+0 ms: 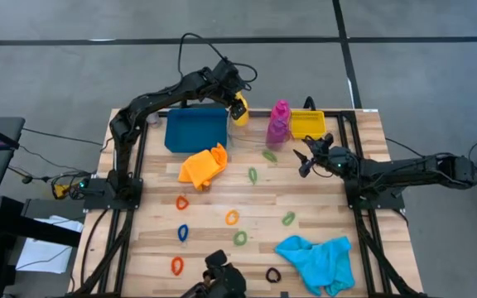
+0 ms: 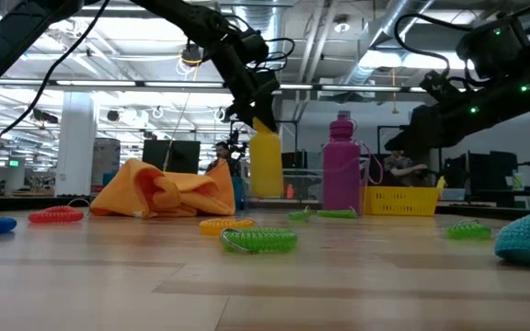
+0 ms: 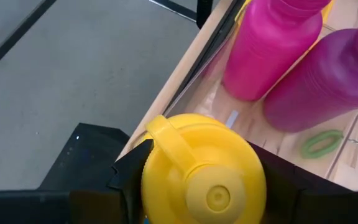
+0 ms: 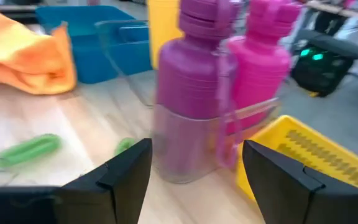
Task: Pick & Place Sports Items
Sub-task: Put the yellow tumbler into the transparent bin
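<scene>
The yellow bottle is clamped at its top in the left gripper at the far edge of the table, just beside the blue tray; the low view shows it upright. The magenta bottle and purple bottle stand touching one another, next to the yellow bin. The right gripper hovers near the purple bottle, fingers spread wide and empty. The orange cloth lies in front of the tray; the cyan cloth lies at the near right. Coloured rings are scattered between.
</scene>
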`<state>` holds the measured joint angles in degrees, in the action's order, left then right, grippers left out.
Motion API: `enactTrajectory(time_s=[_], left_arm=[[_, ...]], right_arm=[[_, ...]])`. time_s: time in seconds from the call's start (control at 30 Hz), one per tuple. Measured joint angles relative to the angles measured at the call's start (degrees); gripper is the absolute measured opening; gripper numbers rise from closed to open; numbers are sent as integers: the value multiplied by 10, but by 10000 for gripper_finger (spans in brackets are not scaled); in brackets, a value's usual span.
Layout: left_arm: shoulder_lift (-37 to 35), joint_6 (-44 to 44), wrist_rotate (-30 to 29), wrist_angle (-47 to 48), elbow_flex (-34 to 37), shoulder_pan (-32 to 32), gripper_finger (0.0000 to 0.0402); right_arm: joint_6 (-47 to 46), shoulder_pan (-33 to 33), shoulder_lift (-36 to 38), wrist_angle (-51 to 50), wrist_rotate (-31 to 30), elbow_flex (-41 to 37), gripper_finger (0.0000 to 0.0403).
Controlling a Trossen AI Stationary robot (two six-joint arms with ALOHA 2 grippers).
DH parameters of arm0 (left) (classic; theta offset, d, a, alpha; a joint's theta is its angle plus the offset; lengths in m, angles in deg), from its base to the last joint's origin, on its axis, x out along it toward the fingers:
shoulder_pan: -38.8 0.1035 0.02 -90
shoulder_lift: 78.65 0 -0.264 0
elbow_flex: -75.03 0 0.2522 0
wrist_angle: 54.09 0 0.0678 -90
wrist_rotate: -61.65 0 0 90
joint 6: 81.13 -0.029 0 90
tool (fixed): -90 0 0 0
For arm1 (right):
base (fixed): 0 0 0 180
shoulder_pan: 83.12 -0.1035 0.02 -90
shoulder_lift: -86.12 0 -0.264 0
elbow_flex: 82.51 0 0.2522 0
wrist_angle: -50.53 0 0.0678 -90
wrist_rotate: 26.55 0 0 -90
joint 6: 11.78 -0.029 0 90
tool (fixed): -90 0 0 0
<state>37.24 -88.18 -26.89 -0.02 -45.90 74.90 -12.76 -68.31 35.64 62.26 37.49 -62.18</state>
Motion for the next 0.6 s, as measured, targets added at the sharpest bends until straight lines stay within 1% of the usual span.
enactTrajectory(time_s=[0.13, 0.3, 0.4, 0.6], left_arm=[[0, 0, -1, 4, 0, -2, 216], [0, 0, -1, 4, 0, -2, 206], [0, 1, -1, 4, 0, -2, 208], [0, 9, -2, 4, 0, -2, 233]], right_arm=[[-29, 0, 0, 0, 43, 0, 244], [-48, -2, 0, -1, 76, 0, 244], [-48, -10, 0, -6, 78, 0, 244], [-59, -21, 0, -13, 79, 0, 244]])
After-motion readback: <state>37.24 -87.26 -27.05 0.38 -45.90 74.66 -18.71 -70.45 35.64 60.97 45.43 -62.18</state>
